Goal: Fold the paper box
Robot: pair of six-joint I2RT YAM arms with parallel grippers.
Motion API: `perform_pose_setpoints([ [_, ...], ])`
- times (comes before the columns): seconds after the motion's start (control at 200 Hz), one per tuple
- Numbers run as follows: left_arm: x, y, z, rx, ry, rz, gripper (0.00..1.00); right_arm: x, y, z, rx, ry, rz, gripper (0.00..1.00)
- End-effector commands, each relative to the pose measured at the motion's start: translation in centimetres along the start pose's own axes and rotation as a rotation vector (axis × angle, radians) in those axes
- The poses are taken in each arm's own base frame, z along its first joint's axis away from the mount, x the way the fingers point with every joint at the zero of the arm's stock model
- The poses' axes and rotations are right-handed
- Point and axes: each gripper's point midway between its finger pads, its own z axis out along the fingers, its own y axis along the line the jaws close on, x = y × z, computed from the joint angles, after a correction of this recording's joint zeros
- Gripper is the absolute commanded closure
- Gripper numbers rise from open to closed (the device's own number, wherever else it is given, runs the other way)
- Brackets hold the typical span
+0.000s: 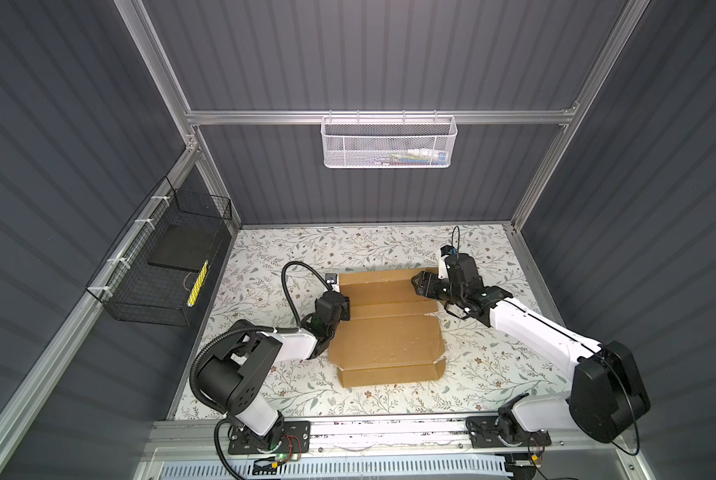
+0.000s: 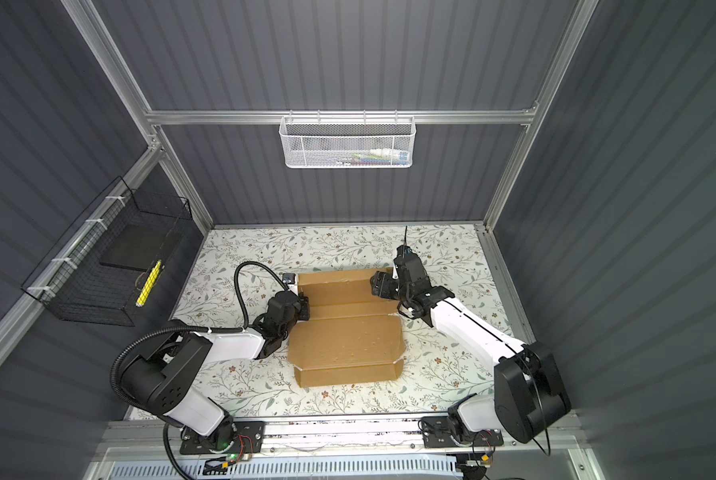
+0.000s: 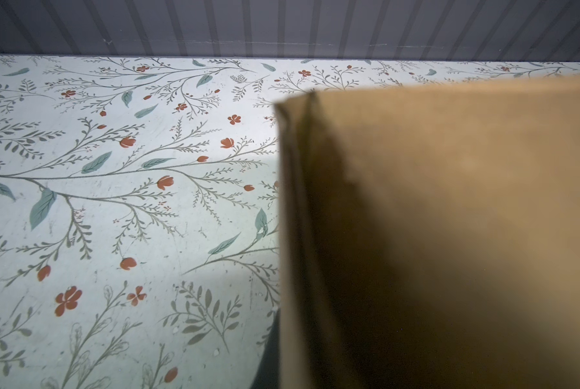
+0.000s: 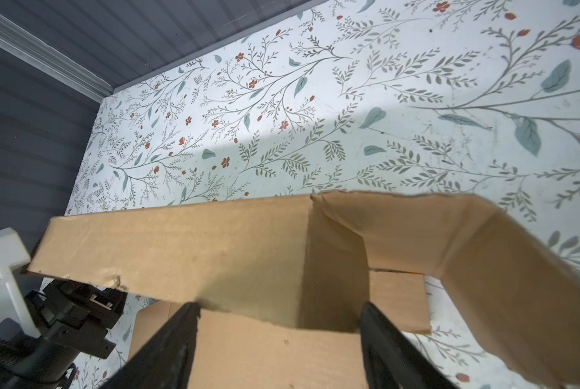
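Top views were evenly lit from overhead, walls dim, edges bowed. In the left wrist view the paper box was blurred (very near the lens), shadowed toward 6 o'clock.

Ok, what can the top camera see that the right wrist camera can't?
Only a top view shows the white mesh basket on the back rail and the black wire basket at the side. Only the right wrist view shows the fingers of the right hand standing apart, close up. Both show the paper box and the flowery table.
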Motion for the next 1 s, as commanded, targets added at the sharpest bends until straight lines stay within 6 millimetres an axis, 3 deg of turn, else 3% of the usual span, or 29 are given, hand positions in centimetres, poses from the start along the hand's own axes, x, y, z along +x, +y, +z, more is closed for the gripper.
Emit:
perform_pose_setpoints([
  [0.0,0.1,-0.2,0.0,0.017,0.001,-0.024,1.0,-0.5,0.7,-0.4,-0.032,-0.017,-0.001,0.23],
  [0.255,0.0,0.2,0.0,-0.011,0.009,-0.022,1.0,-0.4,-0.1,-2.7,0.004,-0.048,-0.024,0.2],
  [0.48,-0.3,0.5,0.0,-0.033,0.017,-0.026,1.0,1.8,-1.3,-4.4,0.017,-0.028,-0.046,0.17],
  [0.725,-0.4,0.6,0.0,-0.048,0.045,-0.018,1.0,5.4,-2.7,-3.9,0.021,0.014,-0.062,0.14],
  [0.996,-0.3,0.4,0.4,-0.054,0.086,-0.002,1.0,7.1,-3.5,-1.9,0.03,0.031,-0.053,0.14],
])
